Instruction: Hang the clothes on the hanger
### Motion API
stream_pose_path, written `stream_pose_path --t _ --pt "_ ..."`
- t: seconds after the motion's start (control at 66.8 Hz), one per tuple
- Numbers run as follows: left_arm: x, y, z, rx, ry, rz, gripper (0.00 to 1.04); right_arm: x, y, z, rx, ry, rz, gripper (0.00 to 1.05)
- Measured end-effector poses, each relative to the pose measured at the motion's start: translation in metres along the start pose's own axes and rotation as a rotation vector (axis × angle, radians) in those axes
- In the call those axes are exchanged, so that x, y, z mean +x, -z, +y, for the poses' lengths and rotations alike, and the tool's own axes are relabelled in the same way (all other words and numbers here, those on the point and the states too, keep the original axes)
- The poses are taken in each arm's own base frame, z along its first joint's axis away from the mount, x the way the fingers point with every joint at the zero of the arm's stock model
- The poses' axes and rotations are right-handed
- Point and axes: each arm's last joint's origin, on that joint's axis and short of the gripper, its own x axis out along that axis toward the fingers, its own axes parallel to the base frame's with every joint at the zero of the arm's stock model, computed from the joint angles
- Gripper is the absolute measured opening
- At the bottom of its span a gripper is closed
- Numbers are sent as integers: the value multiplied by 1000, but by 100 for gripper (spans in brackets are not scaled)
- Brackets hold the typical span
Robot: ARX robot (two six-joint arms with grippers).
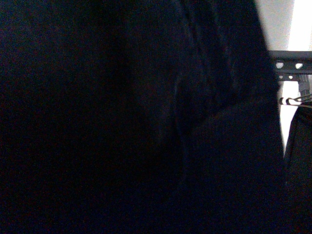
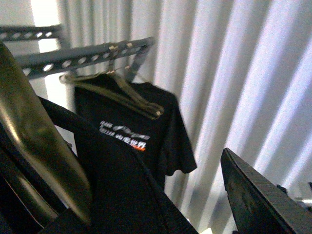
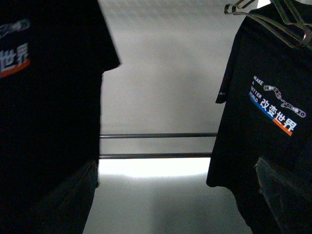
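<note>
**Shirt Held Close, Rail Barely Seen**

The front view was almost wholly filled by black cloth (image 1: 122, 126) hung close before the lens. Only a sliver of the rack rail (image 1: 292, 63), with its heart-shaped holes, was shown at the far right. This near cloth was judged to be the garment in hand.

In the left wrist view it was seen bunched at the left gripper (image 2: 151, 190), beside an olive curved bar (image 2: 29, 141) (possibly a coat hanger, though that could not be settled). Whether that gripper was clamped or slack could not be told. Beyond it, a printed T-shirt (image 2: 131, 136) was hung from the rail on a clear coat hanger (image 2: 117, 87).

The right gripper (image 3: 178, 195) was spread wide, with nothing between its fingers.

Two risks were judged likely. With the rail hidden from the body camera, it could be missed and the garment dropped. With the load borne on one side only, the cloth could slide free, or the shirt already hung could be knocked.
</note>
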Motion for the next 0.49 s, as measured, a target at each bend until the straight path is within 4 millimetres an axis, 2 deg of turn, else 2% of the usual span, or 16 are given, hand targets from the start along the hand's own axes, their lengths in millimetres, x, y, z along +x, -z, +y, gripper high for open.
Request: stream_pose_path --t 0.12,0.24,0.33,0.434,0.494 --pt "9 -9 12 86 132 -40 55 0 0 0 0 0 0 97" --pt "21 -9 31 168 129 -92 55 0 0 0 0 0 0 97" --pt "29 3 51 227 119 -112 55 0 0 0 0 0 0 97" --pt "33 28 83 244 143 8 55 0 0 0 0 0 0 97" --pt "29 42 94 236 185 89 55 0 0 0 0 0 0 97"
